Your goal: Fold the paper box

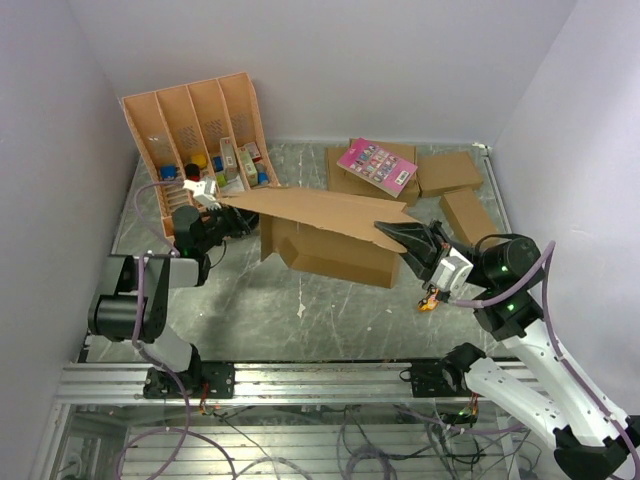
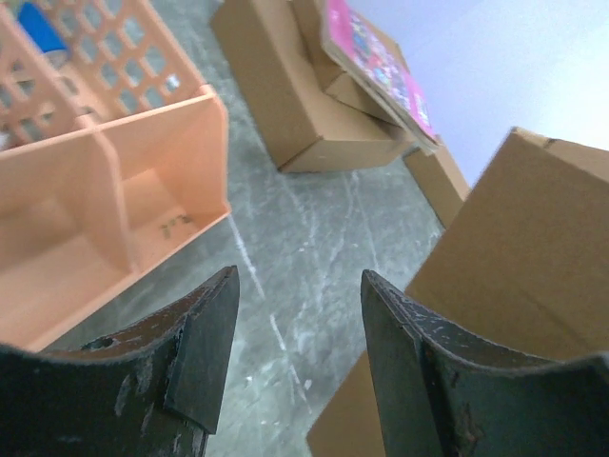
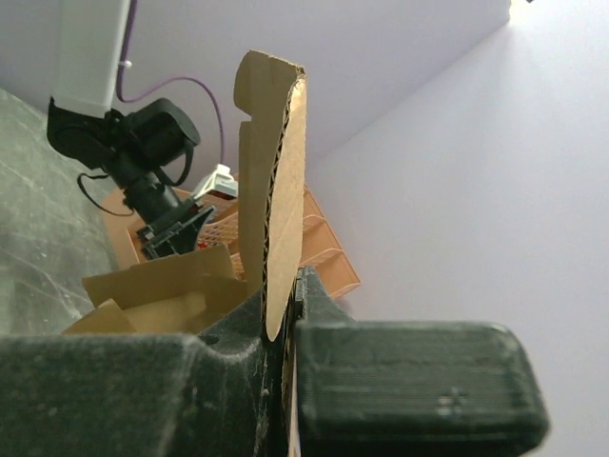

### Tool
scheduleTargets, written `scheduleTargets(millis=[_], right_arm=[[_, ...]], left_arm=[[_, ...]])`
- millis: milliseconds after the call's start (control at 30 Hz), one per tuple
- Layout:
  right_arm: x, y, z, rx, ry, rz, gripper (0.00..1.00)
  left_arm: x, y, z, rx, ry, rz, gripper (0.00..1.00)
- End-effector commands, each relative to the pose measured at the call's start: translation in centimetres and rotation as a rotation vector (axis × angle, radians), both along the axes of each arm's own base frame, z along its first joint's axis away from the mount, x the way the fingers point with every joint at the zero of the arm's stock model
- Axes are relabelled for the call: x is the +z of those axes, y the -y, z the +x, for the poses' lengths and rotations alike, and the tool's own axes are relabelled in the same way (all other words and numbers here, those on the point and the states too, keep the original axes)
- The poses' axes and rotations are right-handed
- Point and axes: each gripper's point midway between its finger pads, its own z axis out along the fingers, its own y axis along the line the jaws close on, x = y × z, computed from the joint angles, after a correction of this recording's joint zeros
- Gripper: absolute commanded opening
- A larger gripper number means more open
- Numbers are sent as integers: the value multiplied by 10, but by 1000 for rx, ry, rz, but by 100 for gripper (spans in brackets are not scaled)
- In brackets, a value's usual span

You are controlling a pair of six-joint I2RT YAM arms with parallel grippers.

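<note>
- Grey marbled table (image 1: 300, 310) inside white walls, with the paper box (image 1: 330, 258) at its centre between the two arms.
- Done so far, by the look of it: the base and front wall stand up as a box body, but the long lid flap (image 1: 300, 205) slants above it, neither lowered nor tucked.
- Right gripper (image 1: 408, 238) is clamped on the flap's right end — the cardboard edge sits pinched between its fingers.
- Left gripper (image 2: 300, 286) hangs open just beside the flap's left tip, with nothing between its fingers.
- Left to do, probably: bring the lid down and tuck it in.
- Orange compartment tray (image 1: 190, 125) stands close behind the left gripper — tight room there. Smaller boxes (image 1: 450, 172) and a pink card (image 1: 377, 165) lie at the back, apart from the work.
</note>
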Motion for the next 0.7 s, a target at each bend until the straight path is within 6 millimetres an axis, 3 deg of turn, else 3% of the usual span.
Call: scheduleTargets(millis=[0,133,300,467,667], right_arm=[[23,3,-9,18,67,48,0],[15,2,-4,10,65,28,0],[2,1,1,-7,53,4,0],[-4,0,2,-5,39,1,0],[-11,0,7,-24,28,-26,0]], left_arm=[[36,32,-2,-154,170,-53,64],[48,52,-22,-259,233,-138,64],[64,63,-49,-340,296,-251,64],[51,83,-56,-387,260,-247,65],[44,90,-62,-402,250,-247,67]])
